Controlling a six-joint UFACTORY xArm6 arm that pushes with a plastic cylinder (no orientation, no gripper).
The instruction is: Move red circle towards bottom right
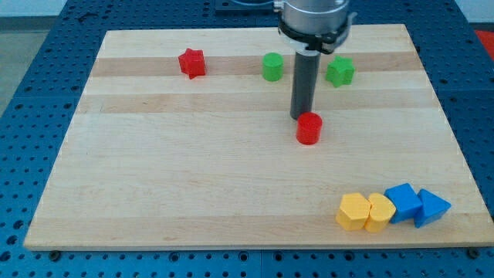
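Tool tip (300, 116) touching red plastic circular block (309, 128) on its top-left side, holding nothing, placed for pushing toward the wooden surface's (193, 193) bottom-right corner.

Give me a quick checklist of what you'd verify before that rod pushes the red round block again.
1. My tip is at the red circle, on its upper-left side: ok.
2. Tip actually touching it: cannot tell.
3. Path toward the view's bottom right is open board: ok.
4. Yellow blocks and blue blocks sit in that corner, may block the end: not ok.
5. Green circle, green star and red star lie behind: ok.
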